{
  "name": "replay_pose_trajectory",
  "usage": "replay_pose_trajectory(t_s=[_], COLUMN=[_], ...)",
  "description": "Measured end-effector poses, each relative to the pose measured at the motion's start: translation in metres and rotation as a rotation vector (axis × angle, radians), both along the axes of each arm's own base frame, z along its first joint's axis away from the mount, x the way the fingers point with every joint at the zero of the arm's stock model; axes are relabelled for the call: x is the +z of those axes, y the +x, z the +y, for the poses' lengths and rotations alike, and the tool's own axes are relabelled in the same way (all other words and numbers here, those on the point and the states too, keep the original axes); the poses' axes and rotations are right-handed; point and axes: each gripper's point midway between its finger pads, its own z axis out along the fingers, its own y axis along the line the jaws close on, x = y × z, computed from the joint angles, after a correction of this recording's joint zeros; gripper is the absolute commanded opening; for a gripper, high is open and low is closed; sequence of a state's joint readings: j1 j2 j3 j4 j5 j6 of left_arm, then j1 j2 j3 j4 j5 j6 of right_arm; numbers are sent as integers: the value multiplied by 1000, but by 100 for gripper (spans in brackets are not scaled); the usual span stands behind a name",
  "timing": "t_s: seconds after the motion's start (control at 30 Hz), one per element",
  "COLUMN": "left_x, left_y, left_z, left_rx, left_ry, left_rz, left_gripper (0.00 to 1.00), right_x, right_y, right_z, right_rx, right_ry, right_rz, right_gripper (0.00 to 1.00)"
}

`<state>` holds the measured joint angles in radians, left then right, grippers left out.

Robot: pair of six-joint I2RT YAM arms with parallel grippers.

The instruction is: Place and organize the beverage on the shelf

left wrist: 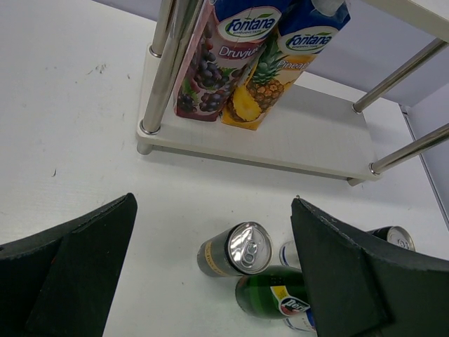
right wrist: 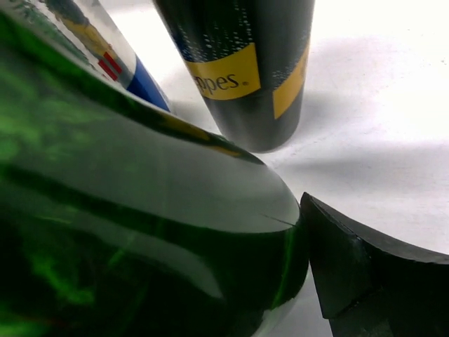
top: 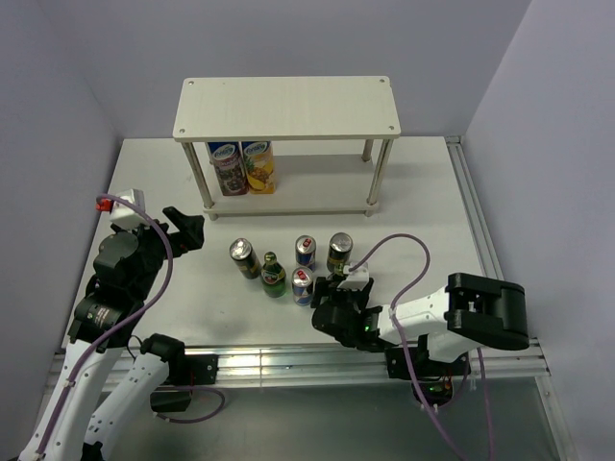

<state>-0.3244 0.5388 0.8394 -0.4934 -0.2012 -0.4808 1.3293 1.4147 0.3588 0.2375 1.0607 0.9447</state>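
The shelf (top: 286, 108) stands at the back of the table. Five drinks stand in front of it: a dark can (top: 243, 257), a green bottle (top: 273, 276), two blue-and-silver cans (top: 305, 252) (top: 303, 286) and a second dark can (top: 339, 253). My right gripper (top: 338, 300) is starting to close on the other green bottle (right wrist: 140, 232), which fills the right wrist view; one finger (right wrist: 365, 281) presses its side. That bottle is hidden under the gripper in the top view. My left gripper (top: 188, 230) is open and empty, left of the drinks. Its wrist view shows the dark can (left wrist: 231, 253) and the green bottle (left wrist: 270, 295) below it.
Two juice cartons, grape (top: 228, 167) and pineapple (top: 258, 166), stand on the left of the shelf's lower board (left wrist: 309, 133). Thin metal legs (left wrist: 165, 70) hold the boards. Walls close in the table at the back and both sides.
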Motion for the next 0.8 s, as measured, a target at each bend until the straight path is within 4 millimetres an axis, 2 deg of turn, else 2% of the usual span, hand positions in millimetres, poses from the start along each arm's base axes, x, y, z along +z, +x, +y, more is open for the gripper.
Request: replay_pose_trajectory(t_s=[0.07,0.13,0.17,0.23,0.3,0.33,0.57,0.67,0.73,0.8], left_x=[0,1,1,0,0,0,0,0,0,0], left_y=[0,0,0,0,0,0,0,0,0,0], left_z=[0,-1,-1,-1,-1,-2,-3,-4,-4,-4], left_rx=[-3,-5,-6,-8,-10,-13,-22,-22,-22,-23], left_ry=[1,4,4,6,6,6,5,6,5,6], left_rz=[-1,-3,-3,-3,-2,-2,-1,0,1,1], left_gripper=[99,99,99,99,99,99,99,99,99,99], right_x=[0,0,0,0,0,0,1,7,22,51], right_y=[1,3,3,5,7,7,7,-9,-19,-26], right_z=[2,2,1,1,0,1,4,0,-2,2], right_rx=[-4,-12,-14,-22,-28,-31,-52,-8,24,56], right_ry=[7,7,2,-7,-17,-17,-36,-73,-87,-63], right_rz=[-6,-17,-18,-31,-38,-40,-13,37,47,42], right_gripper=[94,81,67,55,8,0,0,0,0,0])
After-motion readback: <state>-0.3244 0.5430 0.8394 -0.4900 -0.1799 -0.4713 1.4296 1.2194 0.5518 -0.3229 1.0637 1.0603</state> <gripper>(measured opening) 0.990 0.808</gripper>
